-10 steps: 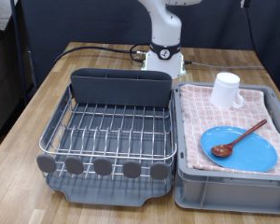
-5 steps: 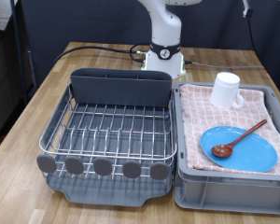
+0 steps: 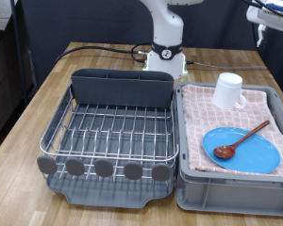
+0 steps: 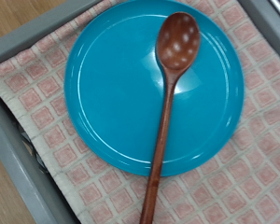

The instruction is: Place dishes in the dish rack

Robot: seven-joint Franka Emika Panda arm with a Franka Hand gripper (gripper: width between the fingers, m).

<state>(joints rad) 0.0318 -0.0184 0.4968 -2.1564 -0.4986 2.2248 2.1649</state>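
The light-blue plate (image 3: 241, 149) lies on the pink checkered cloth in the grey bin at the exterior view's right. The reddish-brown wooden spoon (image 3: 240, 140) lies across it, bowl on the plate and handle over its rim. The white mug (image 3: 228, 91) stands on the cloth behind them. The wire dish rack (image 3: 113, 132), with its grey caddy (image 3: 121, 88), sits empty at the left. Part of my gripper (image 3: 264, 33) shows at the top right edge, high above the bin; its fingers are not clear. The wrist view looks straight down on the plate (image 4: 112, 93) and spoon (image 4: 168, 103), with no fingers in it.
The grey bin (image 3: 231, 188) stands beside the rack's right side on a wooden table (image 3: 47, 94). The robot base (image 3: 165, 56) and a black cable (image 3: 104, 52) are behind the rack. The bin's wall (image 4: 19, 159) shows in the wrist view.
My gripper has come further into the exterior view at the top right edge; before only its tip showed there. The dishes and the rack have not moved.
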